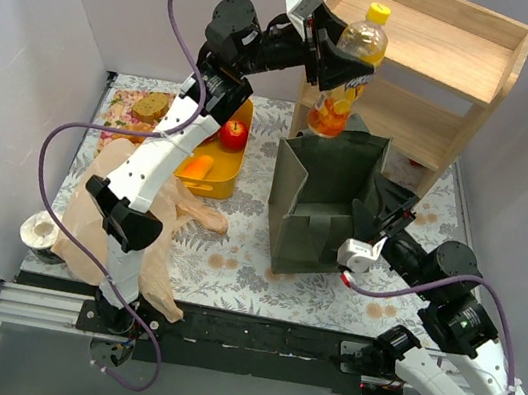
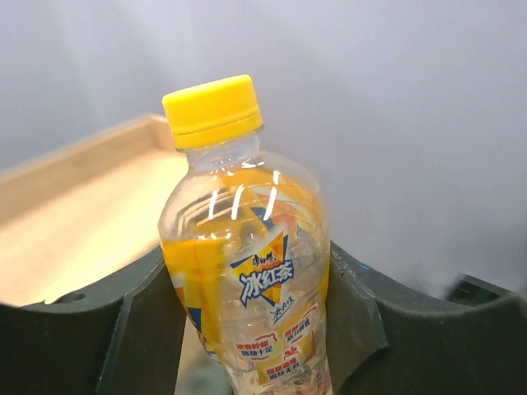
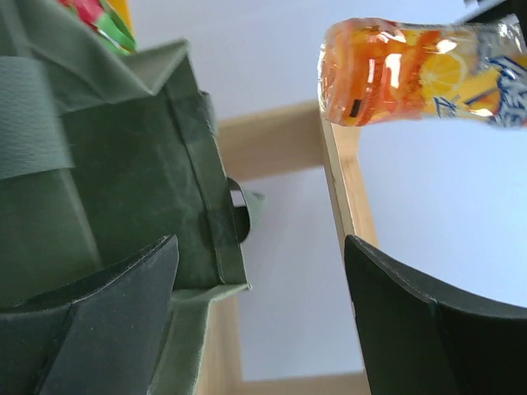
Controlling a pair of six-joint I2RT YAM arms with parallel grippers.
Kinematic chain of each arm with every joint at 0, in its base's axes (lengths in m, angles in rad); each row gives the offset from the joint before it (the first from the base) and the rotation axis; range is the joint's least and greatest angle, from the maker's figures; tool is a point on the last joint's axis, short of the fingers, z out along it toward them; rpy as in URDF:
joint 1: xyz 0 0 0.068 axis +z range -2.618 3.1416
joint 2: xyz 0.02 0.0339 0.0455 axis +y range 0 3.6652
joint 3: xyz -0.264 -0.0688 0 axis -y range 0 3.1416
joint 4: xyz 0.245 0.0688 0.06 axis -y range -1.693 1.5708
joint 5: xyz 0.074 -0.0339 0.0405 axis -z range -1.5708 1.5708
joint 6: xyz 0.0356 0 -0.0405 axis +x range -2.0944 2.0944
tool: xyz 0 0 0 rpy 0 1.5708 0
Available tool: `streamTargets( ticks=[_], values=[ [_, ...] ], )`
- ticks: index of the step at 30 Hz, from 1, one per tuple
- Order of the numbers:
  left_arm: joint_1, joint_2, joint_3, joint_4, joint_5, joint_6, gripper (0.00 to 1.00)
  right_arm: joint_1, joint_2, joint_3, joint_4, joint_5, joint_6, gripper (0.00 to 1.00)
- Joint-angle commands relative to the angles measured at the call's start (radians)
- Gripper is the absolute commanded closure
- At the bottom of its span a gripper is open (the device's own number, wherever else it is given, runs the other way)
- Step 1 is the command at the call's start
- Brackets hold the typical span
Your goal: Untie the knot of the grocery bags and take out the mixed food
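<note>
High over the table my left gripper (image 1: 349, 70) (image 2: 251, 333) is shut on an orange bottle (image 1: 352, 65) (image 2: 247, 271) with a yellow cap, its fingers pressed on both sides of the label. The bottle (image 3: 412, 70) hangs above the open dark green tote bag (image 1: 324, 203) (image 3: 107, 164). My right gripper (image 1: 383, 215) (image 3: 262, 243) stands open beside the tote's right wall, with nothing between its fingers. The thin tan plastic bag (image 1: 141, 233) lies slack at the left, and I cannot make out the knot. A red apple (image 1: 234, 134) and an orange carrot-like piece (image 1: 199, 164) lie in a yellow tray (image 1: 221, 182). A brown bread slice (image 1: 150, 105) lies to the left of it.
A wooden shelf unit (image 1: 439, 60) stands at the back right, just behind the raised bottle. A white roll (image 1: 38, 231) sits at the table's left edge. White walls close in the left and back sides.
</note>
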Motion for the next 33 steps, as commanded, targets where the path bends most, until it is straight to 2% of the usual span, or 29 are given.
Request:
streamTargets(
  ticks=[1, 3, 5, 9, 14, 16, 21, 26, 33],
  values=[
    [-0.029, 0.005, -0.042, 0.358, -0.328, 0.233, 1.00, -0.003, -0.006, 0.027, 0.193, 0.132, 0.151, 0.13],
    [-0.040, 0.043, 0.012, 0.379, -0.365, 0.307, 1.00, -0.003, 0.002, 0.039, 0.187, 0.095, 0.202, 0.14],
    [-0.048, 0.077, 0.036, 0.386, -0.380, 0.335, 1.00, -0.003, 0.050, 0.085, 0.234, 0.121, 0.306, 0.14],
    [-0.071, 0.025, -0.112, 0.461, -0.439, 0.410, 1.00, -0.003, 0.192, 0.242, 0.365, 0.239, 0.473, 0.11],
    [-0.075, -0.029, -0.175, 0.440, -0.468, 0.424, 1.00, -0.013, 0.435, 0.583, 0.284, 0.313, 0.714, 0.11],
    [-0.077, -0.052, -0.219, 0.442, -0.471, 0.422, 1.00, -0.030, 0.488, 0.659, 0.270, 0.293, 0.833, 0.12],
    [-0.077, -0.144, -0.361, 0.474, -0.485, 0.422, 1.00, -0.046, 0.644, 0.884, 0.227, 0.258, 0.990, 0.13],
    [-0.091, -0.190, -0.451, 0.511, -0.503, 0.416, 1.00, -0.067, 0.732, 0.932, 0.267, 0.261, 1.089, 0.12],
    [-0.107, -0.219, -0.482, 0.526, -0.511, 0.425, 1.00, -0.144, 0.785, 0.942, 0.260, 0.214, 1.286, 0.11]
  ],
)
